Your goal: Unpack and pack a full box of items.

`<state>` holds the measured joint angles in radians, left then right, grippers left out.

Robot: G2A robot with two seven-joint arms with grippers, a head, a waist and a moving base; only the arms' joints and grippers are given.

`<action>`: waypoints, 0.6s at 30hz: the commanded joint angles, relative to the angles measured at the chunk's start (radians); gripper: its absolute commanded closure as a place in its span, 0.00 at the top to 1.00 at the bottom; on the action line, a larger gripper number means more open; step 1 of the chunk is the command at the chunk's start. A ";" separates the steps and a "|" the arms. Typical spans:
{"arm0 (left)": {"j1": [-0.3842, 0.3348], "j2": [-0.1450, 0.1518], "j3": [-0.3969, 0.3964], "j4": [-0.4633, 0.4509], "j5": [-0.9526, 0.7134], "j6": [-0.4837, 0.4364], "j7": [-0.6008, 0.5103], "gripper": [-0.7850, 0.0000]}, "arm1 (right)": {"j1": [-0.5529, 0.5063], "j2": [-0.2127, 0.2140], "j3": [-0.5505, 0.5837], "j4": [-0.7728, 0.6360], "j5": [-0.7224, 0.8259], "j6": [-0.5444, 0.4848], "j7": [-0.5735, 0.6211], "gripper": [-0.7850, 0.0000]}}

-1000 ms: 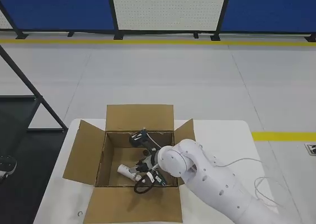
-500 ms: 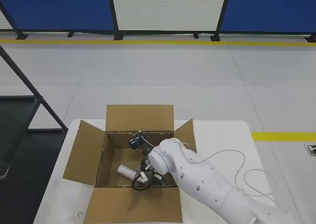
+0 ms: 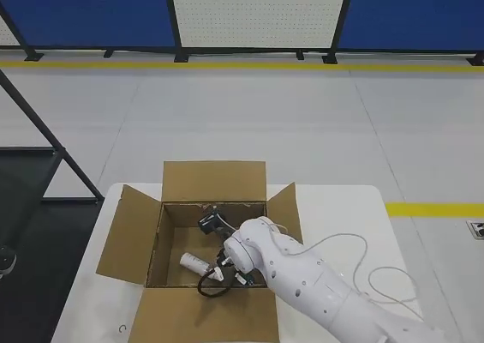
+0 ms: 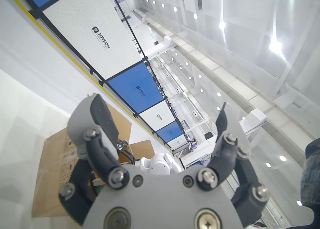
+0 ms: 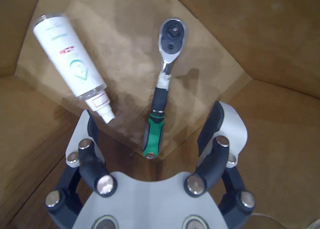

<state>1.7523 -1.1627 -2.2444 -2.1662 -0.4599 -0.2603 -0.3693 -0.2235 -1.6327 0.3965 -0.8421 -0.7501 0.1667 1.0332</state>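
I'm looking down into the cardboard box [image 5: 250, 15] through the right wrist camera. Two things are lying on its floor. The wrench [image 5: 160, 92] is resting with the butt of its green handle tucked into a floor corner and its steel head pointing out across the floor. The white bottle [image 5: 70, 60] is lying beside it, apart from it, with its nozzle close to a side wall.

The right gripper [image 5: 152, 110] is hanging above that corner, its jaws standing wide open and holding nothing. The wrench handle is lining up in the gap between them, and the bottle's nozzle is sitting just off one jaw. Box walls are closing in on both sides of the jaws, while the floor past the wrench head is lying bare.

From the top camera, the box [image 3: 214, 180] is sitting on the white desk [image 3: 344, 214] with all four flaps folded outward. The right arm is reaching in over the right wall, and the bottle [image 3: 194, 260] is showing beside it. A white cable is lying looped on the desk to the right of the box.

The left gripper [image 4: 160, 102] is pointing up toward the ceiling beside the box, jaws spread and gripping nothing.
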 commanded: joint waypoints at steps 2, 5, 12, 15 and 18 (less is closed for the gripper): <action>-0.001 -0.002 0.005 -0.003 -0.012 -0.009 -0.009 1.00 | 0.011 -0.021 -0.011 0.047 -0.024 0.024 0.008 1.00; 0.001 -0.003 0.004 -0.003 -0.026 -0.013 -0.021 1.00 | 0.019 -0.042 -0.017 0.096 -0.034 0.015 0.001 1.00; 0.000 -0.006 0.006 -0.001 -0.028 -0.008 -0.028 1.00 | 0.037 -0.090 -0.022 0.191 -0.038 -0.011 -0.010 0.62; -0.004 -0.007 0.007 0.000 -0.025 -0.004 -0.030 1.00 | 0.044 -0.109 -0.020 0.232 -0.034 -0.028 -0.014 0.50; -0.007 -0.008 0.008 0.001 -0.024 -0.002 -0.031 1.00 | 0.050 -0.128 -0.018 0.271 -0.029 -0.044 -0.016 0.49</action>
<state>1.7462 -1.1702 -2.2371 -2.1659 -0.4838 -0.2625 -0.4007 -0.1749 -1.7546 0.3780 -0.5845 -0.7813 0.1288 1.0176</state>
